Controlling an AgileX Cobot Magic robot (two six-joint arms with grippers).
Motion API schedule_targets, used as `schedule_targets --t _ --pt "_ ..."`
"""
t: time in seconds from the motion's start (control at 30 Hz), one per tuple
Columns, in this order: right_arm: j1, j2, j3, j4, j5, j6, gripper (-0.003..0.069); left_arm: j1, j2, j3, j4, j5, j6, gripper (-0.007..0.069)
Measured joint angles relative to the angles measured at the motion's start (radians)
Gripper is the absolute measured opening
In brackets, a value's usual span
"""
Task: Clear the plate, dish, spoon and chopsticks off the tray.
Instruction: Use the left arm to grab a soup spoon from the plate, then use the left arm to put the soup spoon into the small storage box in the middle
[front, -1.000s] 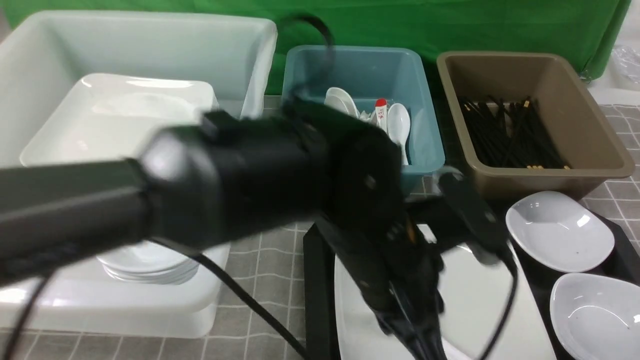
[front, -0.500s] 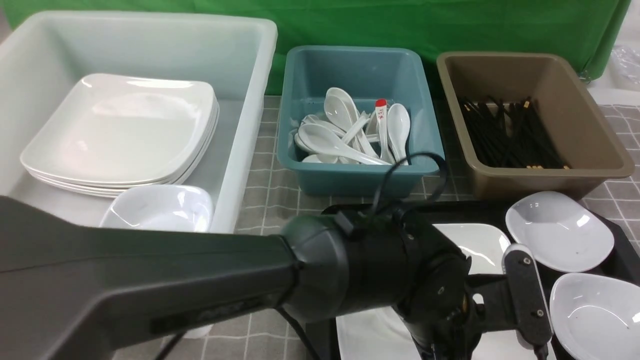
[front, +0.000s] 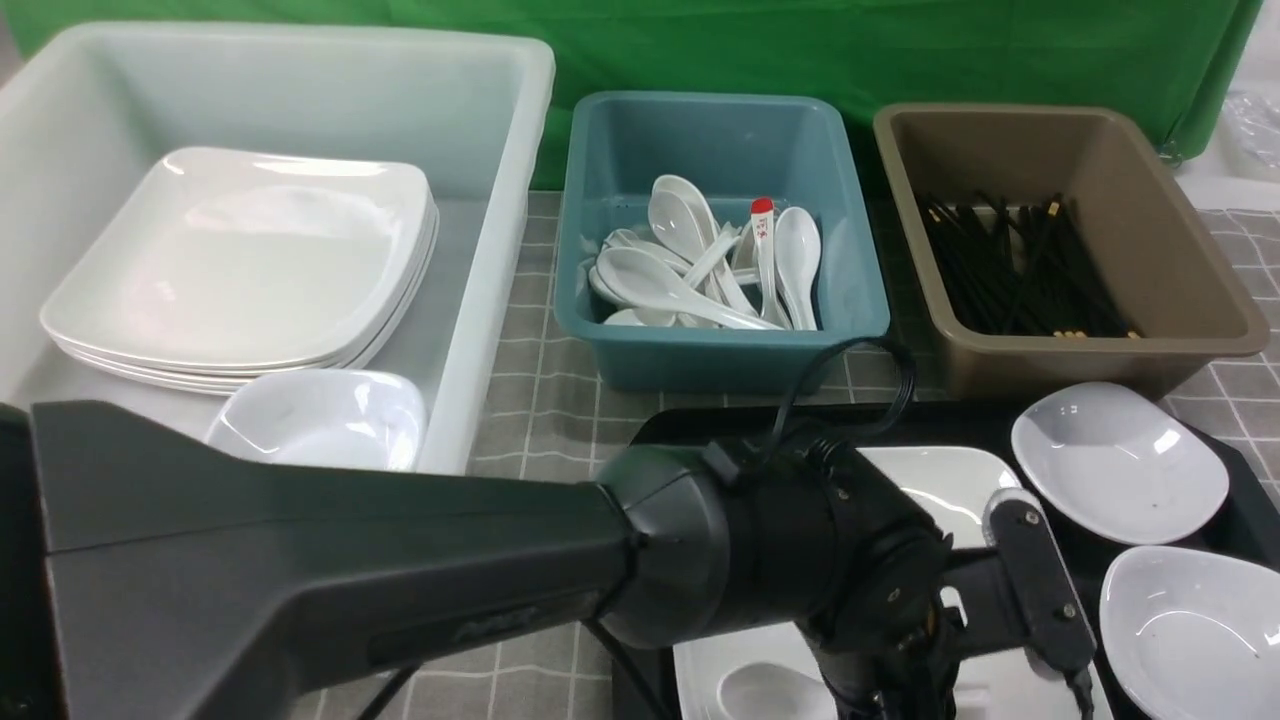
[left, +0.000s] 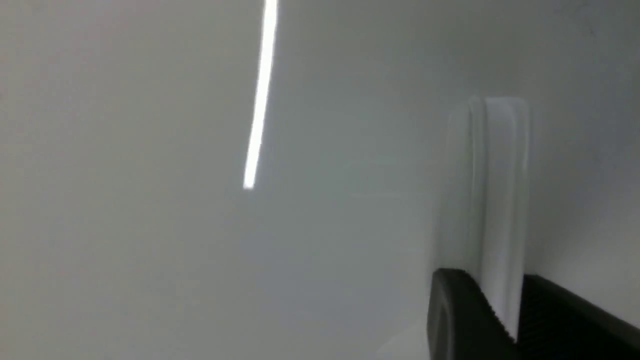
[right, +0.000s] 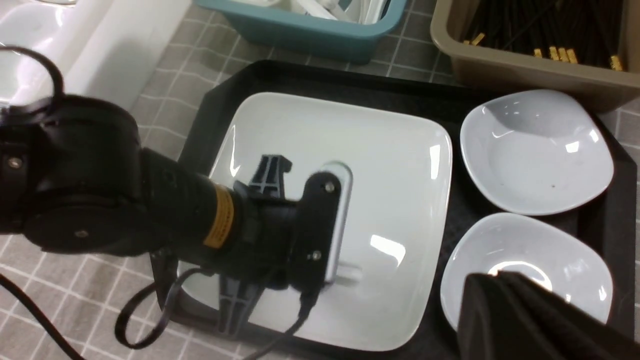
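Observation:
The black tray (front: 1040, 420) holds the large white plate (front: 960, 480) and two small deep white dishes (front: 1118, 460) (front: 1195, 630). The white spoon lies on the plate, its bowl (front: 775, 690) showing under my left wrist. My left gripper (left: 505, 310) is shut on the spoon's handle (left: 500, 200) just over the plate. My right gripper (right: 492, 280) is shut and empty, hovering above the nearer dish (right: 575, 260). No chopsticks show on the tray.
A white tub (front: 480, 150) at the left holds stacked plates and a dish. A teal tub (front: 720, 350) holds several spoons. A brown tub (front: 1180, 330) holds black chopsticks. My left arm (front: 300, 590) spans the foreground.
My left arm has swung down from in front of the tubs onto the plate. The spoon's bowl now shows beneath its wrist.

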Motion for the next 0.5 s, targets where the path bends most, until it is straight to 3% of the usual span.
schedule_targets --t 0.17,0.23,0.33,0.5 --pt "0.000 0.000 0.000 0.000 0.000 -0.001 0.0026 0.041 -0.103 -0.164 0.110 0.081 -0.225 0.0108" --pt "0.000 0.000 0.000 0.000 0.000 0.000 0.0025 0.066 -0.121 -0.211 0.107 0.102 -0.236 0.0108" --pt "0.000 0.000 0.000 0.000 0.000 0.000 0.0025 0.189 -0.140 -0.358 0.019 0.128 -0.245 0.0108" --pt "0.000 0.000 0.000 0.000 -0.001 0.000 0.0025 0.345 -0.083 -0.480 -0.095 0.039 -0.241 0.0108"
